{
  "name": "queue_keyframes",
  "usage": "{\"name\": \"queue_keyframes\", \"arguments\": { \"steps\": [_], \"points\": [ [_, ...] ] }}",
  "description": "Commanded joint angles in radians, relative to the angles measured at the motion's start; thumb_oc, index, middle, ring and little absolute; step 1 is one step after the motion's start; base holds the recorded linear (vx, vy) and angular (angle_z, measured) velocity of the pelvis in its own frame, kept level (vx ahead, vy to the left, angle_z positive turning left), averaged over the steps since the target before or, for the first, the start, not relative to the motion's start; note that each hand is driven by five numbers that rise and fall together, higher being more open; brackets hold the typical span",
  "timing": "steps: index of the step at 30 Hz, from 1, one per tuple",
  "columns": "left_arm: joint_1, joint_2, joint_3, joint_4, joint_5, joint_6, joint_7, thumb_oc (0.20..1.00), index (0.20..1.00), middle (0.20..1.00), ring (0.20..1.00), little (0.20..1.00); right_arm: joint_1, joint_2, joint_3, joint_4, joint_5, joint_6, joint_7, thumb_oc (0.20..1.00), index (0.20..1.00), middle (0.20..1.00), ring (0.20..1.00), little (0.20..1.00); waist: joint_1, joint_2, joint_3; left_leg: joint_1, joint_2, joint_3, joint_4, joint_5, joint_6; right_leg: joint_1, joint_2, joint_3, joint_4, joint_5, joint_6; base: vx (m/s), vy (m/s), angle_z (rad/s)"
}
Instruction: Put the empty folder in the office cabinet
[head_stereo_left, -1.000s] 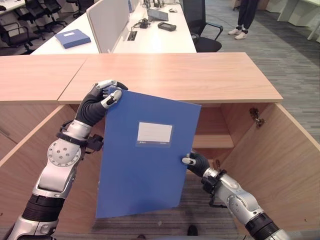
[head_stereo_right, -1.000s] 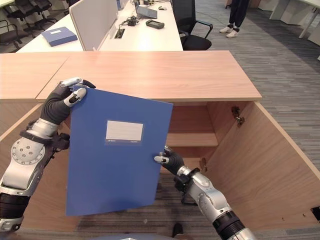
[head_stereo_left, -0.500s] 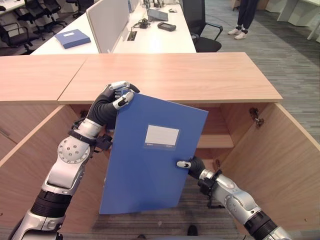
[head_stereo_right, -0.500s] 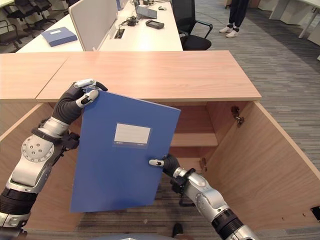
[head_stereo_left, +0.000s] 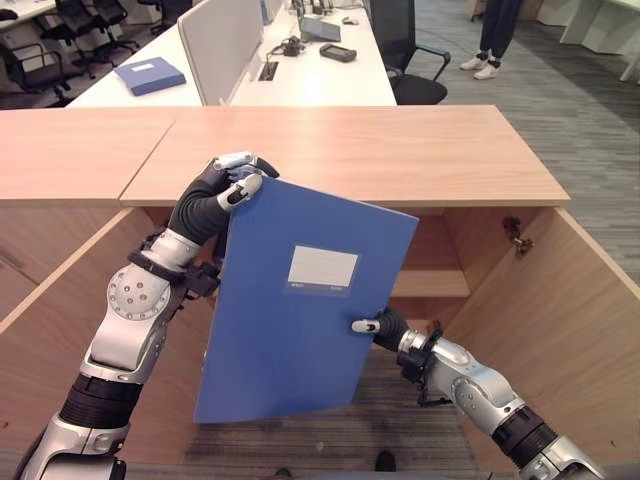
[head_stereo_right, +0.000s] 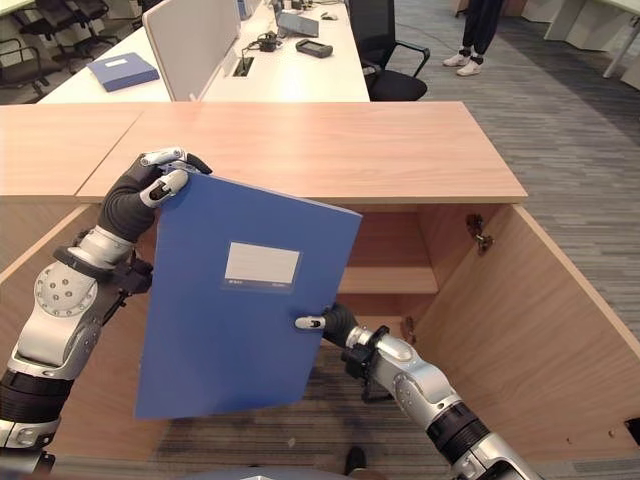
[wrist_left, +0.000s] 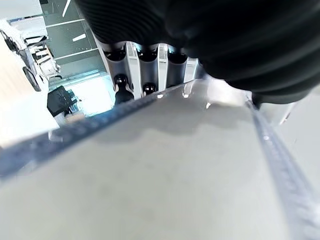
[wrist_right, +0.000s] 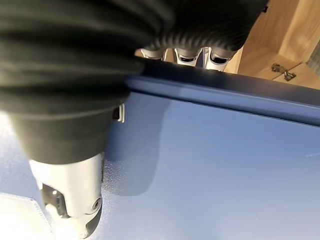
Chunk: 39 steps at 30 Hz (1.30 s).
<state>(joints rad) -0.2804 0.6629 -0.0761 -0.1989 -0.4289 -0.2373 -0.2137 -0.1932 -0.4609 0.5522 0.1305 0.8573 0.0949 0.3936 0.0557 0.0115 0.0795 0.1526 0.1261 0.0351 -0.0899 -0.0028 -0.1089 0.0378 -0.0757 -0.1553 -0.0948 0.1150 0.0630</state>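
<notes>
Open cabinet (head_stereo_left: 520, 300) interior between swung-out doors, inner shelf (head_stereo_left: 432, 283) across rear, blue folder (head_stereo_left: 300, 300) screening the opening's left part

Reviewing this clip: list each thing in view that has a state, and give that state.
blue folder: closed, held upright and tilted before the cabinet
left hand: shut on the folder's top corner
right hand: open around the folder's right edge
cabinet: doors open
second folder: lying flat on the far desk

Blue folder (head_stereo_left: 300, 300) has moved slightly toward the cabinet (head_stereo_left: 540, 300); tilted more.
</notes>
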Motion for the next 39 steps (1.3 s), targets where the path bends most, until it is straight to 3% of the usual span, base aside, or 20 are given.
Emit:
{"name": "queue_keyframes", "arguments": {
  "steps": [1, 21, 22, 23, 24, 25, 31, 34, 39],
  "points": [
    [-0.170, -0.134, -0.131, -0.072, -0.216, -0.048, 0.006, 0.200, 0.200, 0.200, 0.200, 0.200, -0.213, 0.194, 0.118, -0.113, 0.074, -0.063, 0.095, 0.200, 0.200, 0.200, 0.200, 0.200, -0.010, -0.043, 0.004, -0.008, -0.008, -0.030, 0.003, -0.055, -0.009, 0.125, -0.089, -0.016, 0.033, -0.157, 0.096, 0.00, 0.000, 0.00],
    [-0.097, -0.153, -0.056, -0.076, -0.253, -0.059, 0.035, 0.200, 0.200, 0.200, 0.200, 0.200, -0.179, 0.185, 0.081, -0.145, 0.096, -0.073, 0.089, 0.200, 0.200, 0.200, 0.200, 0.200, -0.011, -0.040, -0.004, -0.006, -0.011, -0.032, 0.003, -0.057, -0.007, 0.126, -0.092, -0.020, 0.038, -0.158, 0.095, 0.00, 0.000, 0.00],
    [-0.083, -0.153, -0.047, -0.072, -0.248, -0.060, 0.039, 0.256, 0.256, 0.256, 0.256, 0.256, -0.175, 0.181, 0.080, -0.144, 0.091, -0.070, 0.091, 0.200, 0.200, 0.200, 0.200, 0.200, -0.010, -0.039, -0.004, -0.005, -0.011, -0.031, 0.003, -0.057, -0.007, 0.127, -0.092, -0.020, 0.037, -0.158, 0.095, 0.00, 0.000, 0.00],
    [-0.074, -0.150, -0.042, -0.061, -0.239, -0.059, 0.044, 0.595, 0.595, 0.595, 0.595, 0.595, -0.174, 0.176, 0.078, -0.140, 0.088, -0.067, 0.093, 0.200, 0.200, 0.200, 0.200, 0.200, -0.009, -0.039, -0.004, -0.005, -0.011, -0.031, 0.003, -0.057, -0.007, 0.127, -0.092, -0.020, 0.037, -0.158, 0.095, 0.00, 0.000, 0.00],
    [-0.073, -0.150, -0.042, -0.061, -0.239, -0.059, 0.044, 0.724, 0.724, 0.724, 0.724, 0.724, -0.173, 0.176, 0.078, -0.140, 0.088, -0.067, 0.094, 0.200, 0.200, 0.200, 0.200, 0.200, -0.009, -0.039, -0.004, -0.005, -0.011, -0.030, 0.003, -0.057, -0.007, 0.127, -0.092, -0.020, 0.037, -0.158, 0.095, 0.00, 0.000, 0.00],
    [-0.055, -0.144, -0.028, -0.036, -0.225, -0.055, 0.054, 1.000, 1.000, 1.000, 1.000, 1.000, -0.165, 0.155, 0.082, -0.129, 0.056, -0.057, 0.098, 0.200, 0.200, 0.200, 0.200, 0.200, -0.007, -0.040, -0.003, -0.006, -0.011, -0.030, 0.003, -0.056, -0.007, 0.127, -0.092, -0.021, 0.036, -0.158, 0.095, 0.00, 0.000, 0.00],
    [0.017, -0.107, 0.013, 0.031, -0.111, -0.045, 0.089, 1.000, 1.000, 1.000, 1.000, 1.000, -0.110, 0.104, 0.045, -0.050, -0.075, -0.056, 0.080, 0.200, 0.200, 0.200, 0.200, 0.200, -0.004, -0.040, 0.000, -0.008, -0.012, -0.033, 0.003, -0.055, -0.007, 0.128, -0.092, -0.023, 0.035, -0.158, 0.096, 0.00, 0.000, 0.00],
    [0.145, -0.090, 0.080, 0.052, -0.029, -0.034, 0.094, 1.000, 1.000, 1.000, 1.000, 1.000, -0.040, 0.091, -0.057, 0.041, -0.201, -0.096, 0.002, 0.200, 0.200, 0.200, 0.200, 0.200, 0.001, -0.039, 0.000, -0.012, -0.012, -0.037, 0.003, -0.056, -0.007, 0.127, -0.093, -0.030, 0.032, -0.157, 0.097, 0.00, 0.000, 0.00],
    [0.273, -0.116, 0.135, 0.145, -0.015, -0.025, 0.102, 1.000, 1.000, 1.000, 1.000, 1.000, 0.046, 0.119, -0.161, 0.166, -0.278, -0.119, -0.062, 0.200, 0.200, 0.200, 0.200, 0.200, 0.004, -0.036, 0.002, -0.015, -0.013, -0.042, 0.003, -0.054, -0.005, 0.128, -0.094, -0.035, 0.031, -0.156, 0.098, 0.01, 0.003, 0.01]
  ]
}}
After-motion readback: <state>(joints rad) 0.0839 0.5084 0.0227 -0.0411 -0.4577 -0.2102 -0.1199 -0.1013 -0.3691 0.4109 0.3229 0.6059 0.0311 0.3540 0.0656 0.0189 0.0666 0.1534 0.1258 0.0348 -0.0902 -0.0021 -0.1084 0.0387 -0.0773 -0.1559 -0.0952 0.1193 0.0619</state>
